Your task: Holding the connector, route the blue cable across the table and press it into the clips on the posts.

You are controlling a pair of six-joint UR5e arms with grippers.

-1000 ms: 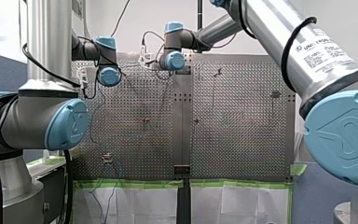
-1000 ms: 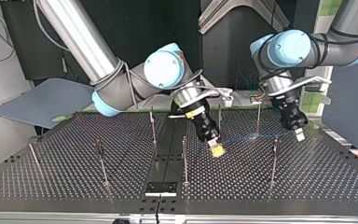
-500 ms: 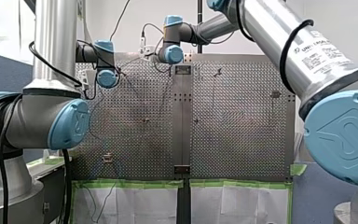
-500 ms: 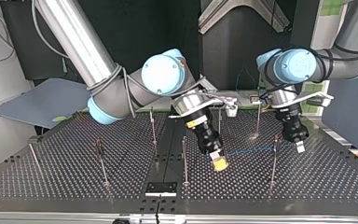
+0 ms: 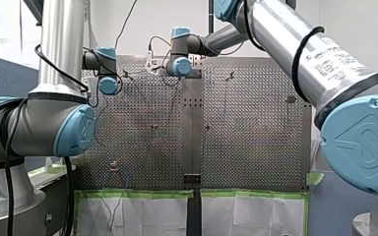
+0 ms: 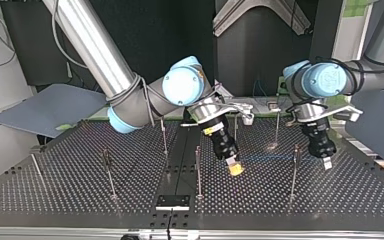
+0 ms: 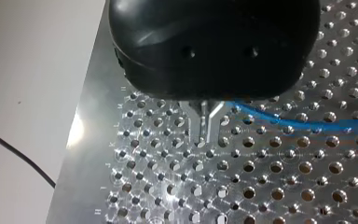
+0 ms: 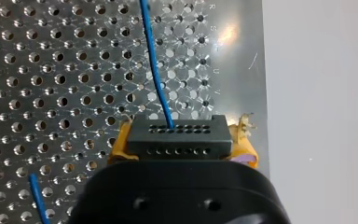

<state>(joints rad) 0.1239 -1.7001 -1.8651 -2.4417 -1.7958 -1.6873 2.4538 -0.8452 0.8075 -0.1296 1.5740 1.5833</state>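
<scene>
At the top view's left the right arm reaches in, and its right gripper (image 6: 235, 170) hangs low over the perforated table (image 6: 70, 200), close to the middle. In its wrist view you see the yellow pads (image 8: 120, 148) clamped on the one black connector (image 8: 175, 136). The single blue cable (image 8: 154, 65) leaves the connector's face and runs straight ahead, away from the jaws. The cable's long axis then lies across the table toward the top view's right, where the left gripper (image 6: 327, 162) hangs.

On that gripper the metal fingers (image 7: 208, 126) are drawn to a narrow point, tips together. The cable comes out at their root and runs off sideways, and you cannot tell whether it is pinched or only threaded through.

Between the two grippers, just beside the left one, stands a post (image 6: 293, 172). I judge its clip to be the next one to take, and the left gripper is the nearer to it.

Your count is two grippers, one connector, one cable, and seven posts that you can make out in the top view.
</scene>
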